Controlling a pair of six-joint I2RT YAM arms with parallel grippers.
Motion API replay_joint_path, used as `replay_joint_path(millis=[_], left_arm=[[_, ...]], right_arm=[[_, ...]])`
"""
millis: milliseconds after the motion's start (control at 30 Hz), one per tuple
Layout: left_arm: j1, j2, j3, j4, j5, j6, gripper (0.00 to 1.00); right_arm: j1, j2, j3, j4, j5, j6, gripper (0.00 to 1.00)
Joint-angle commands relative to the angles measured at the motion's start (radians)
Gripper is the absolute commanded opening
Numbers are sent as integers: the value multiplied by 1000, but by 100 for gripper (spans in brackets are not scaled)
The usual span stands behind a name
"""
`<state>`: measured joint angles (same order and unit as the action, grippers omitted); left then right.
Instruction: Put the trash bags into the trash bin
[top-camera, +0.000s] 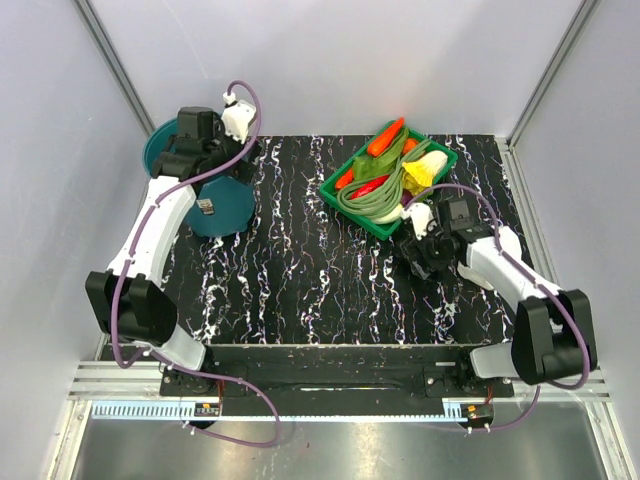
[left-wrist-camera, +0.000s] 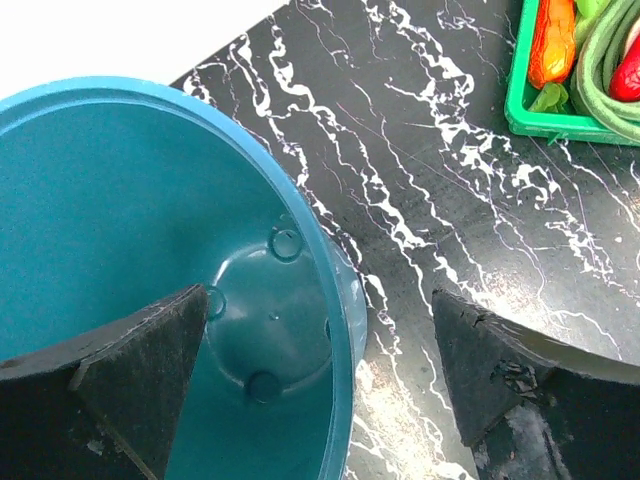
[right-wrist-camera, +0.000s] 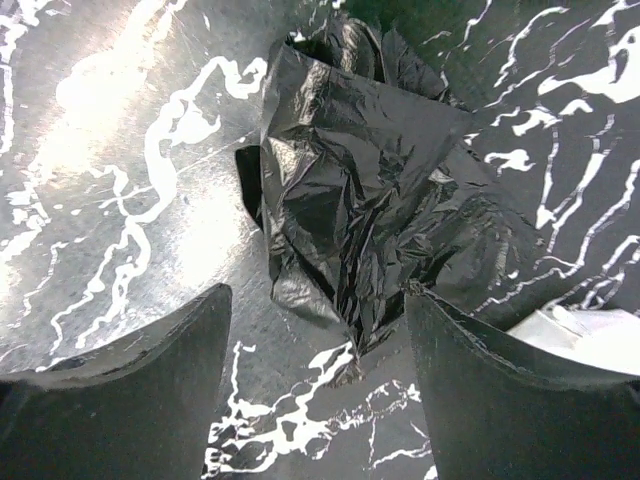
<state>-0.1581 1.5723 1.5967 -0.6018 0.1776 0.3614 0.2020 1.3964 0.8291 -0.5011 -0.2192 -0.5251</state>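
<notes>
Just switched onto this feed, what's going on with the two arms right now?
The left end effector hangs open over the teal trash bin, one finger inside the rim and one outside. The part of the bin's bottom that shows holds no bag. The right end effector is open above a crumpled black trash bag lying on the table near the green tray, not closed on it. Nothing looks binned yet.
</notes>
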Motion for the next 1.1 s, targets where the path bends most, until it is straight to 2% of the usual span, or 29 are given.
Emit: replay_joint_path(millis=[0,167,467,800,1000,1067], left_arm=[[-3,-89,52,91,-38,-13,99],[-3,-147,54,137,-76,-13,99],[-6,-256,17,106,-20,-29,99],[-8,-340,-60,105,-61,39,99],[-8,-347,-76,105,-64,39,99],[-8,-348,-81,108,-63,36,99]], right_arm=[[22,-103,90,-71,-8,43,76],[112,-51,224,-67,12,88,75],[172,280,444,16,43,131,68],[209,461,534,45,40,160,64],[247,530,562,45,56,178,52],[246,550,570,50,82,221,43]])
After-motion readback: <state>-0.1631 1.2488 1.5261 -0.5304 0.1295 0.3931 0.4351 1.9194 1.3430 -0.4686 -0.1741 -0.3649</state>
